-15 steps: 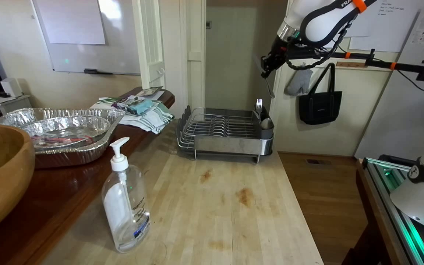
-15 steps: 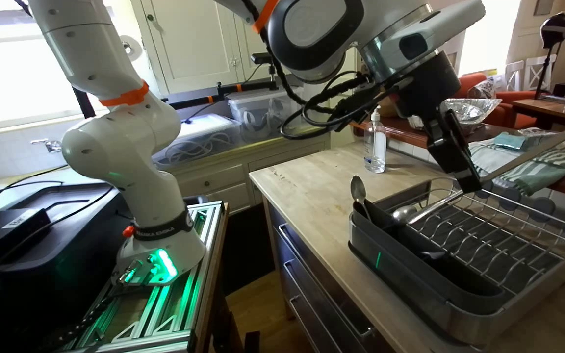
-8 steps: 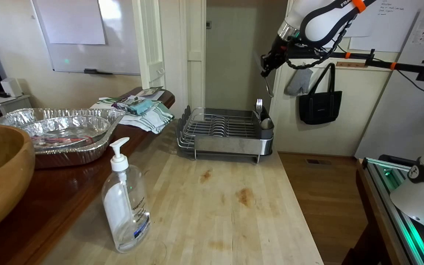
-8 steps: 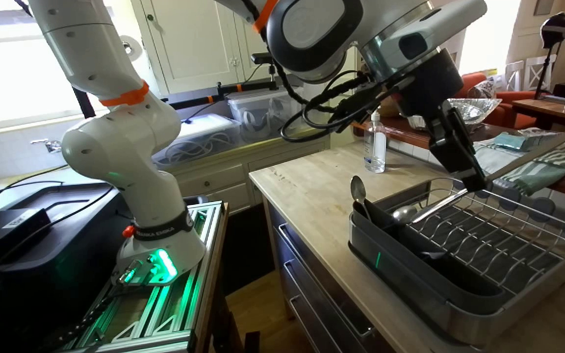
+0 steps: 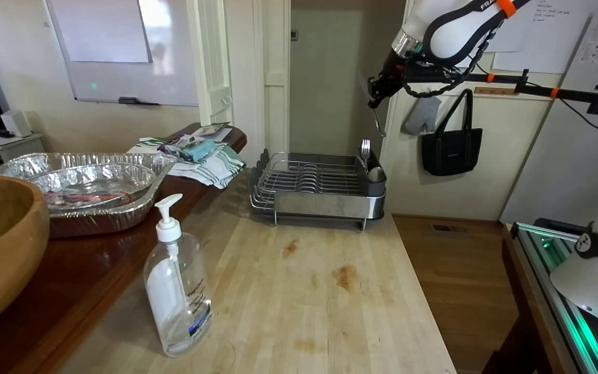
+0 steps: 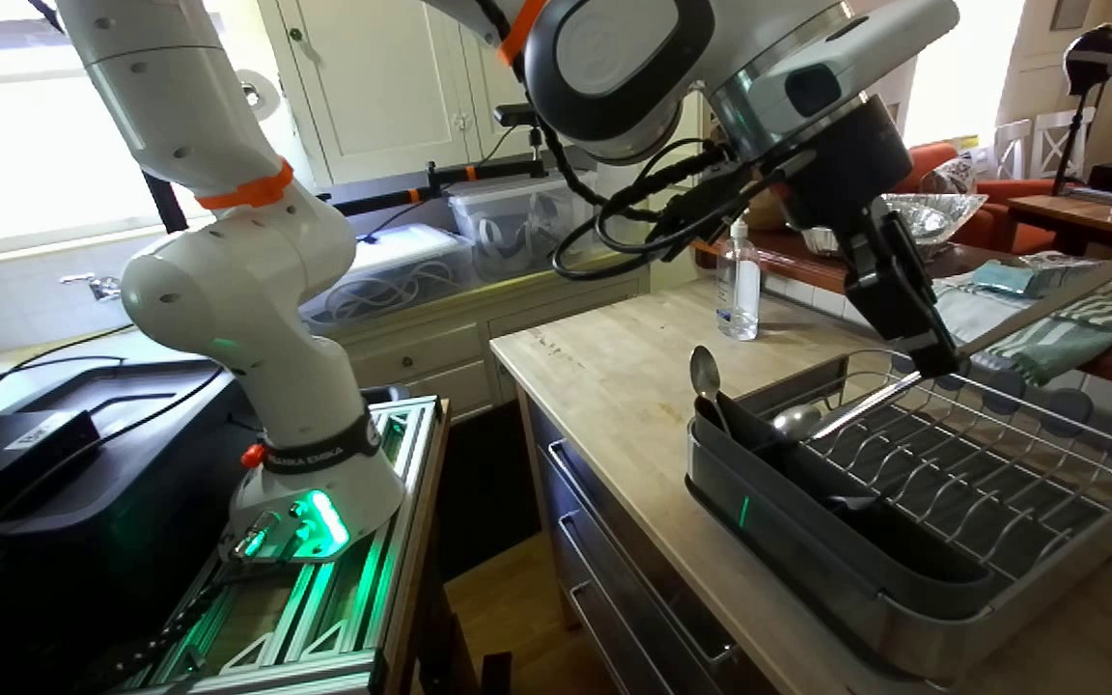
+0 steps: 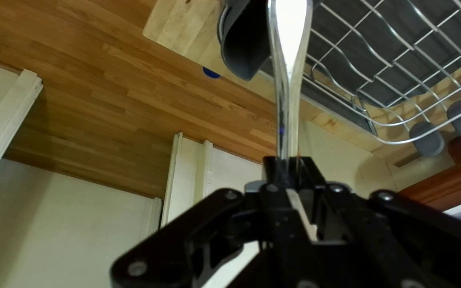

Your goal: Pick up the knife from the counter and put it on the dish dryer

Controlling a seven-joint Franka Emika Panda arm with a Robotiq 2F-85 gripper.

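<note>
The gripper holds the knife pinched, and the knife sticks out from it on 2 opposite sides.

In an exterior view, cream wall at left, with a whiteboard bright with glare toward its right edge; below, a white stand, small white box near the stand's right edge. Polished red-brown tabletop in front, rounded at the far corner. Shadowed recess beyond, beside white panelling; farther right, brown plank floor (slanting across the wrist view too) with a dark vent. In an exterior view, a window glaring white at upper left, then white cupboards, a low drawer unit beneath. To the right, a red-orange seat, white chairs, a wooden table, a tall opening washed out with light.
</note>
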